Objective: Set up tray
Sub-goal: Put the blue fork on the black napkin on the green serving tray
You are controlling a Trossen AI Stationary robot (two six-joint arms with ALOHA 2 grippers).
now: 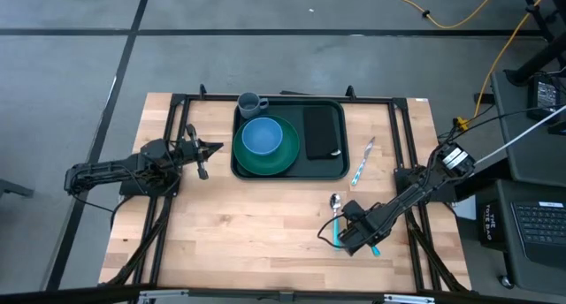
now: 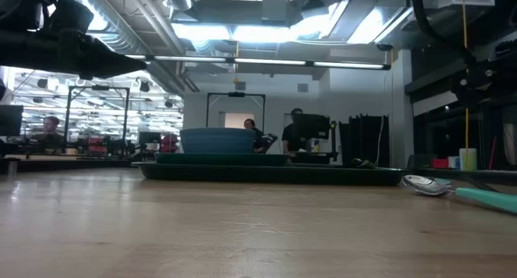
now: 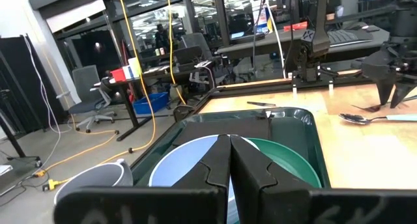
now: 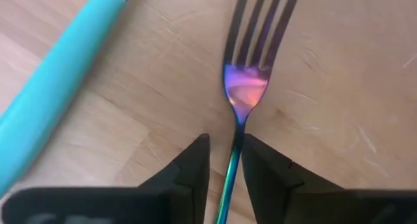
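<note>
From above, you have the tray (image 1: 290, 170) sitting at the far middle of the table (image 1: 239, 242), already carrying a green plate (image 1: 281, 163) with a blue bowl (image 1: 262, 137) on it, a grey mug (image 1: 250, 103) at its far left corner and a black napkin (image 1: 323, 132) along its right side. A knife (image 1: 363, 162) lies on the wood just right of the tray, a spoon (image 1: 335, 209) nearer you. Your right gripper (image 1: 347, 236) is down at the table beside the spoon's teal handle; the left gripper (image 1: 205, 148) waits just left of the tray.

From table height, the tray (image 2: 266, 172) shows as a low dark band with the bowl (image 2: 218, 140) rising from it, and the spoon (image 2: 456, 189) lies at the right (people sit in the room behind, well away).

The left wrist view shows its own fingers (image 3: 215, 162) pressed together on nothing, looking across mug (image 3: 98, 178), bowl and tray toward the right arm.

The right wrist view settles the step: the fingers (image 4: 195, 162) straddle the slim stem of a fork (image 4: 244, 81), narrow gap on each side, not yet clamped as far as I can tell. The spoon's teal handle (image 4: 58, 81) lies close alongside.

You are picking up the fork, I judge. Next, close squarely on the stem, lift cleanly clear of the spoon, and carry it to the tray.
</note>
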